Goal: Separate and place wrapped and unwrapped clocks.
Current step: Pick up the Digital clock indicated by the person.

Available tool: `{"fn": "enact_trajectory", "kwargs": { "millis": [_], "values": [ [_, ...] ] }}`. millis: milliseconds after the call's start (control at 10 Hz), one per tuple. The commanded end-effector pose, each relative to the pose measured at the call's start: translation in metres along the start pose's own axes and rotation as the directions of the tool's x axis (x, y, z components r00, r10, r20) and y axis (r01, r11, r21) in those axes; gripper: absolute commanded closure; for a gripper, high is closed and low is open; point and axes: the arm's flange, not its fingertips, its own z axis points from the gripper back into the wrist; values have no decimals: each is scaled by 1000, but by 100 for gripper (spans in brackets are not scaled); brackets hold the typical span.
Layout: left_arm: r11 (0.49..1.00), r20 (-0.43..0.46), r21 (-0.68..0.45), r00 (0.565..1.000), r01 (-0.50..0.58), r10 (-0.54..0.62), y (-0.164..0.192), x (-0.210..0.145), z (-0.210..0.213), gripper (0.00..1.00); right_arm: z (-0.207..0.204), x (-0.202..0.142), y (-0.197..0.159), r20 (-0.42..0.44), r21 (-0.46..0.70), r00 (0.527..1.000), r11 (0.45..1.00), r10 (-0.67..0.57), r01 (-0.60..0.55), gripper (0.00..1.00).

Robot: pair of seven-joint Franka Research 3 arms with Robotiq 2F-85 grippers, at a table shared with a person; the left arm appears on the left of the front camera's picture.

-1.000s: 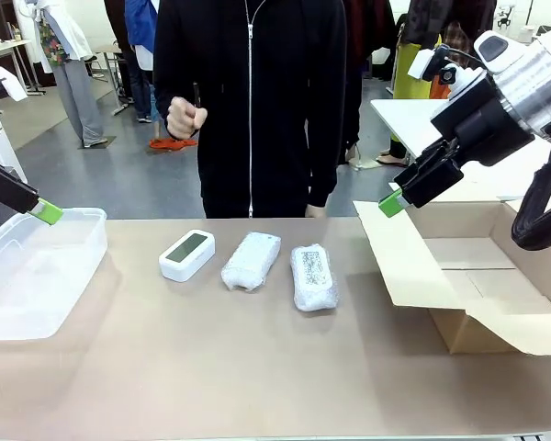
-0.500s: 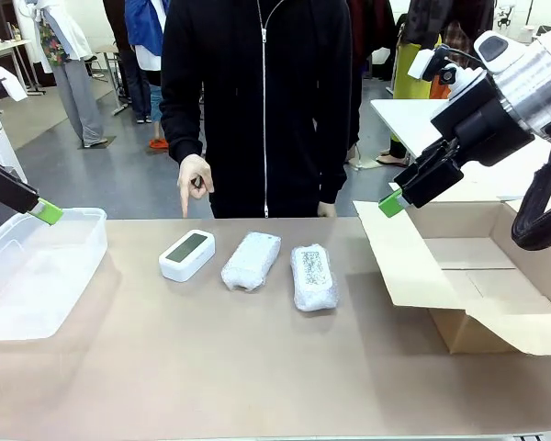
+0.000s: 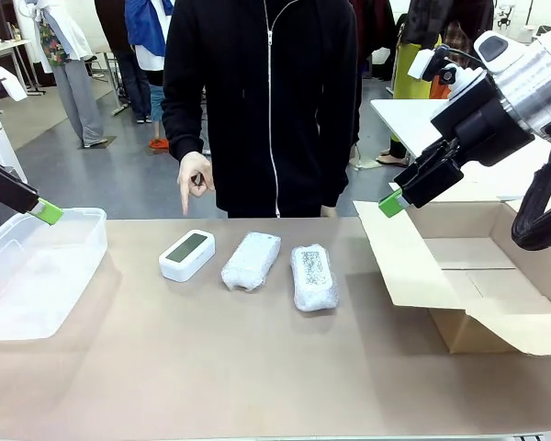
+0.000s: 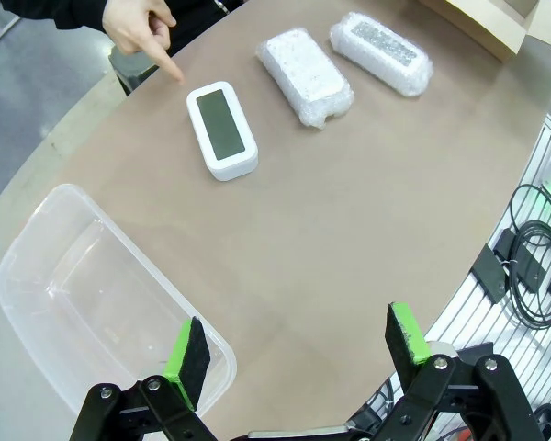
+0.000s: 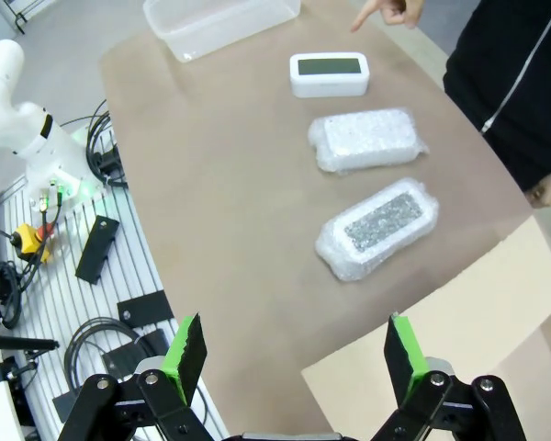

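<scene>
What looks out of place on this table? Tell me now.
Nothing stands out. The bare white clock, plain wrapped bundle and speckled-panel wrapped bundle lie flat in a row, apart; clear bin and cardboard box sit upright.

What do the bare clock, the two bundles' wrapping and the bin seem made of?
Bare clock: probably hard plastic, smooth white matte shell. Middle bundle and right bundle: bubble wrap, whitish film covered in small bumps. Bin: clear plastic, table visible through its walls.
</scene>
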Motion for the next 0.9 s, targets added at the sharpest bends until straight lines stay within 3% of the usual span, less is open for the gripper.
{"fn": "enact_trajectory", "kwargs": {
  "millis": [0, 700, 800],
  "values": [
    [1000, 1, 4, 1000, -11, 11, 0, 0, 1, 0, 1, -2, 0, -4, 10, 1000, 1000, -6, 6, 0],
    [1000, 0, 0, 1000, 0, 0, 0, 0, 0, 0, 1, -2, 0, -4, 10, 1000, 1000, -6, 6, 0],
    [999, -37, 3, 998, 49, -49, 1, 22, -15, 0, 1, -2, 0, -4, 10, 1000, 1000, -6, 6, 0]
  ]
}}
